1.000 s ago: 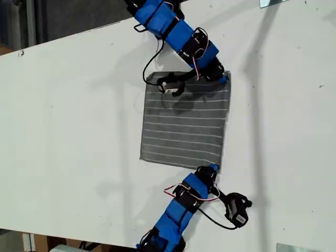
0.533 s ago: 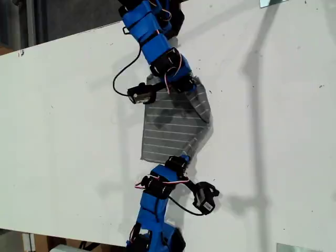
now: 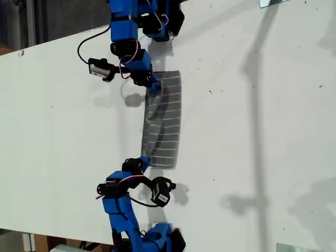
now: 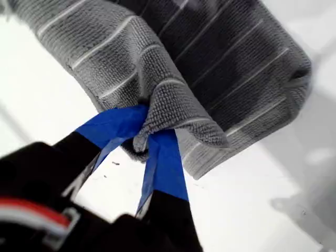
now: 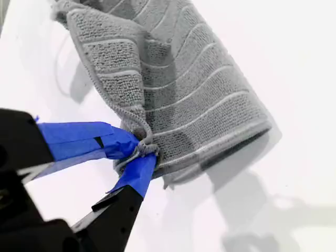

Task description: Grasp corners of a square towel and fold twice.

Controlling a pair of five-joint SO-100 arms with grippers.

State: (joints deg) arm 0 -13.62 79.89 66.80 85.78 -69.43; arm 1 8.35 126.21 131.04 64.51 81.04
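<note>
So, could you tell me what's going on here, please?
Two blue arms are folding a grey striped towel on a white table. My first tool and my second tool each pinch a corner. In the exterior view the towel lies doubled over into a narrow strip.

the towel (image 3: 164, 121) lies on the table (image 3: 262, 131), between two arms, left of centre in the exterior view.
</note>
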